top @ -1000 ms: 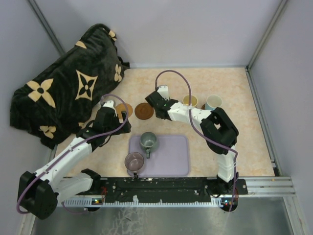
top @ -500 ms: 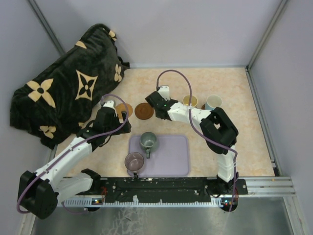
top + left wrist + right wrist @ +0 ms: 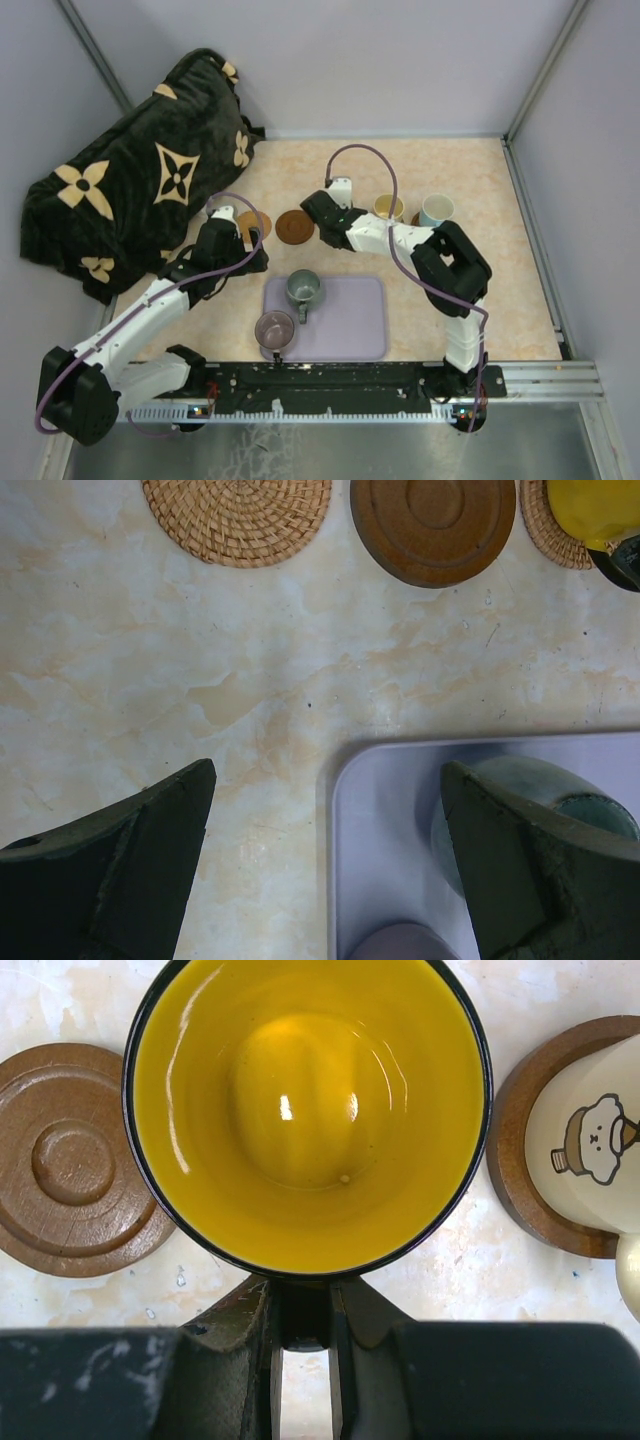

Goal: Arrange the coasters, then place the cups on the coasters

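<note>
From above, found the right gripper (image 3: 325,208) reaching over the back row, just right of a wooden coaster (image 3: 295,226) and a woven coaster (image 3: 253,224), and the left gripper (image 3: 240,235) hanging beside the woven one. Counted four cups here: a cream cup (image 3: 389,207) and a blue cup (image 3: 436,209) at the back, a green cup (image 3: 303,289) and a purple cup (image 3: 274,328) on the tray (image 3: 350,325); two bare coasters. In the left wrist view, saw those fingers (image 3: 120,880) spread wide around nothing, above the tray's corner. Counted three coasters along the top edge, the third a second woven coaster (image 3: 540,530) under the yellow cup (image 3: 598,502), and parts of three cups. In the right wrist view, saw the fingers pinched tight on the handle (image 3: 303,1312) of the yellow cup, between the wooden coaster and the cream cup on its dark coaster (image 3: 515,1190). Could not judge contact with the coaster beneath. Judged the step as setting this cup down: best kept level, centred over the second woven coaster, lowered straight, held off the cream cup just beside, released only after a flat landing. Tallied five cups and four sure coasters; failed to make out a fifth under the blue cup.
</note>
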{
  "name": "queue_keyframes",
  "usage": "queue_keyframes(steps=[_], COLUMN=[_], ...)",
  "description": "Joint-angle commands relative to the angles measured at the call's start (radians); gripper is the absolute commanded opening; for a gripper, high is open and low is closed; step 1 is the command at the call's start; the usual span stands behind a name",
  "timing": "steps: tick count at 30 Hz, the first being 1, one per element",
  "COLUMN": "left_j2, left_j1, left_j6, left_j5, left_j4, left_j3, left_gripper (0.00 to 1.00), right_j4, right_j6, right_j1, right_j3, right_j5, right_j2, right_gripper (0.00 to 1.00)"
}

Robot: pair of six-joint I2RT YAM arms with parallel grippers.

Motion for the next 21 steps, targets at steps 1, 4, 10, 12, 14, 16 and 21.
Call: queue_keyframes(steps=[1, 4, 10, 12, 14, 16, 21], left_j2=[0.002, 0.004, 0.004, 0.004, 0.005, 0.005, 0.007], left_j1=[0.002, 0.003, 0.003, 0.003, 0.002, 0.003, 0.003], left_j6=[-0.007, -0.007, -0.009, -0.01, -0.01, -0.01, -0.011], left_j5=[-0.018, -0.017, -0.017, -0.018, -0.016, -0.015, -0.015], left_j4=[0.01, 0.01, 0.01, 0.01, 0.01, 0.01, 0.01], left_j3=[0.018, 0.018, 0.018, 0.017, 0.016, 0.015, 0.015], left_gripper=[0.99, 0.99, 0.99, 0.99, 0.99, 0.99, 0.99], right_j4=[-0.003, -0.015, -0.03, -0.032, -0.03, -0.026, -0.021], right_j6=[0.022, 0.023, 0.016, 0.013, 0.008, -0.002, -0.017], right_j1=[-0.013, -0.013, -0.013, -0.013, -0.013, -0.013, -0.012], right_j3=[-0.017, -0.018, -0.013, -0.011, -0.008, -0.008, -0.005], right_j5=[0.047, 0.051, 0.047, 0.043, 0.042, 0.037, 0.037], right_j2=[-0.07, -0.081, -0.091, -0.09, -0.093, -0.095, -0.094], right_gripper=[0.0, 0.0, 0.0, 0.0, 0.13, 0.3, 0.4])
